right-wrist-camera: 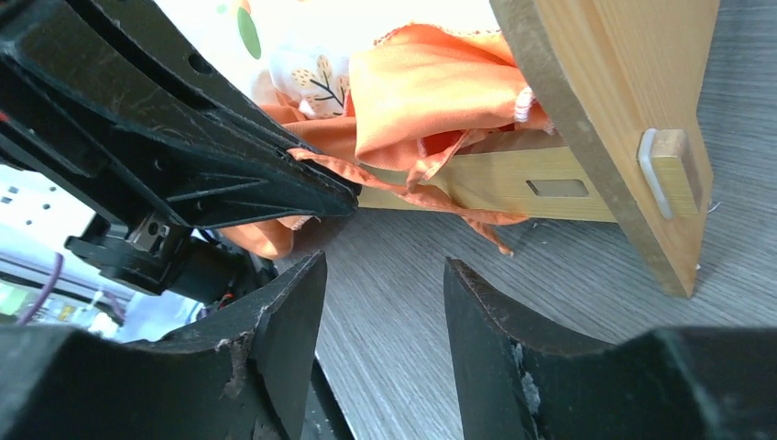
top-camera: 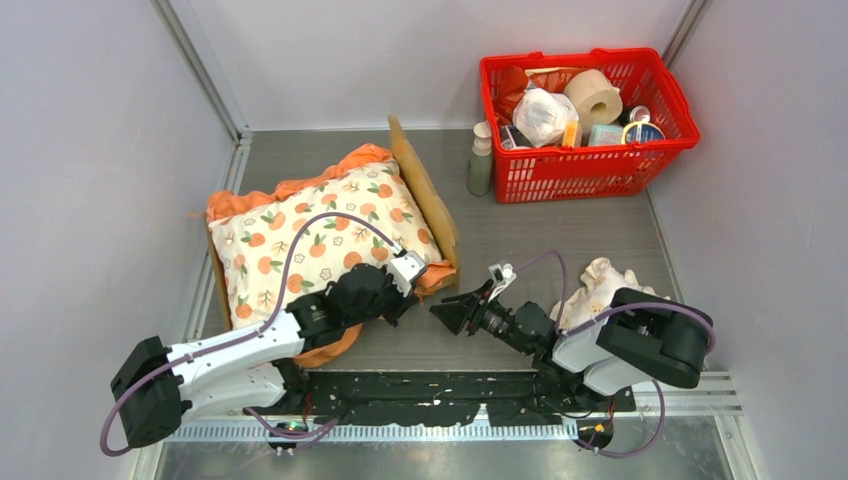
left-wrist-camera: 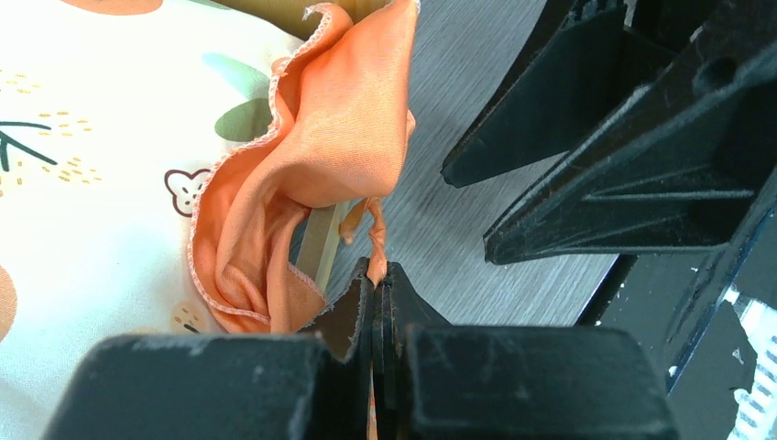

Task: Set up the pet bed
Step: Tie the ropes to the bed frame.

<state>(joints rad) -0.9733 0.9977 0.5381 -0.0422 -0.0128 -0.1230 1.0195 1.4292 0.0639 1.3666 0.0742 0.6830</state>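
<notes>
The pet bed (top-camera: 425, 190) is a light-wood frame lying left of centre, with its headboard (right-wrist-camera: 612, 101) facing right. A cream orange-print cushion (top-camera: 318, 238) with orange ruffles lies in it. My left gripper (top-camera: 412, 296) is at the bed's near right corner, shut (left-wrist-camera: 377, 268) on a thin strand of the cushion's orange ruffle (left-wrist-camera: 330, 137). Just to its right my right gripper (top-camera: 446, 312) hangs low over the table, open (right-wrist-camera: 385, 266) and holding nothing. A small cream frilled pillow (top-camera: 598, 282) lies behind the right arm.
A red basket (top-camera: 590, 165) full of household items stands at the back right, with a pale green bottle (top-camera: 481, 160) beside its left end. Grey walls close in the left, back and right sides. The bed's side rail (right-wrist-camera: 513, 188) joins the headboard near the right gripper.
</notes>
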